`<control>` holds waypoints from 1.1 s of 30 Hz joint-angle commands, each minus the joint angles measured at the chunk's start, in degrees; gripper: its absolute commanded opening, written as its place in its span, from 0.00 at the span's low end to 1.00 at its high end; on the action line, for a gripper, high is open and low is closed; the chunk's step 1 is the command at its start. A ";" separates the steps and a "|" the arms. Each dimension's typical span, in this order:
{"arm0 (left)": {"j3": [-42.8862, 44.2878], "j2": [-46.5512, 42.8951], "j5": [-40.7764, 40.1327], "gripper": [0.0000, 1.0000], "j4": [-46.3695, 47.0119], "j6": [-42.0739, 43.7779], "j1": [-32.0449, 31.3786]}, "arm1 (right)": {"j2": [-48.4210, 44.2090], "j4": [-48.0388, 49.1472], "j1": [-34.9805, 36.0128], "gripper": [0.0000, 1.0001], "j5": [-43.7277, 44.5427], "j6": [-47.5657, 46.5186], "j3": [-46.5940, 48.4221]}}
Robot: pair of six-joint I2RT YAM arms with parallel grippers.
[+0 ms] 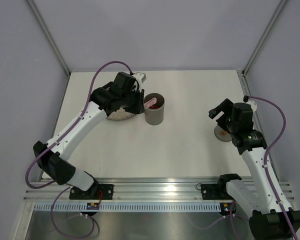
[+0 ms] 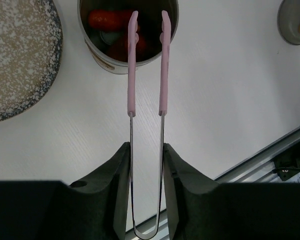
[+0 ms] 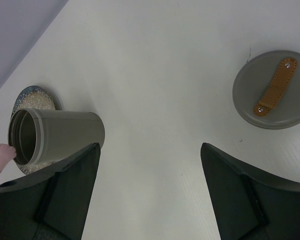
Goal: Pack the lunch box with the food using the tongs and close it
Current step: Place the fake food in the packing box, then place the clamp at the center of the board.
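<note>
My left gripper is shut on the pale pink tongs, pressing their two thin arms near the joined end. The tong tips stand slightly apart over the mouth of the grey lunch box, with nothing between them. Orange and red food lies inside the lunch box. In the top view the left gripper is beside the lunch box, on its left, and the tongs reach over its rim. My right gripper hangs open over bare table, well right of the lunch box.
A round speckled plate lies just left of the lunch box, under the left wrist. A flat grey lid with a brown strap lies on the table by the right gripper. Metal rails run along the near edge.
</note>
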 commanded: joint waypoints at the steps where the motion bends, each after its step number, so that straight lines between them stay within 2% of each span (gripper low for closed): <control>1: 1.52 -6.25 1.13 0.20 4.68 -0.39 -0.22 | -0.44 1.77 -0.24 0.90 -0.11 0.37 1.26; 5: 0.21 -9.85 0.95 0.00 5.64 0.66 -0.22 | -0.52 1.69 -0.33 0.90 -0.11 0.28 1.26; 11: -8.40 -16.18 8.68 0.00 11.01 2.86 -0.14 | -0.52 1.60 -0.33 0.90 -0.20 0.28 1.52; 16: -16.57 -19.96 7.64 0.00 12.68 3.30 -0.22 | -0.79 1.42 -0.33 0.90 -0.20 0.11 1.88; 19: -22.01 -22.33 11.06 0.00 14.61 2.78 -0.66 | -0.70 1.33 -0.33 0.90 -0.11 0.11 2.14; 24: -28.88 -24.97 12.91 0.00 20.05 2.51 -5.48 | -0.52 1.51 -0.24 0.90 -0.20 0.28 2.32; 29: -34.76 -23.40 12.82 0.00 25.77 0.41 -9.53 | -0.26 1.33 -0.25 0.90 -0.99 0.46 3.02; 33: -37.50 -18.49 9.85 0.00 30.94 -0.56 -14.01 | 0.09 0.81 -0.33 0.90 -1.43 0.02 3.46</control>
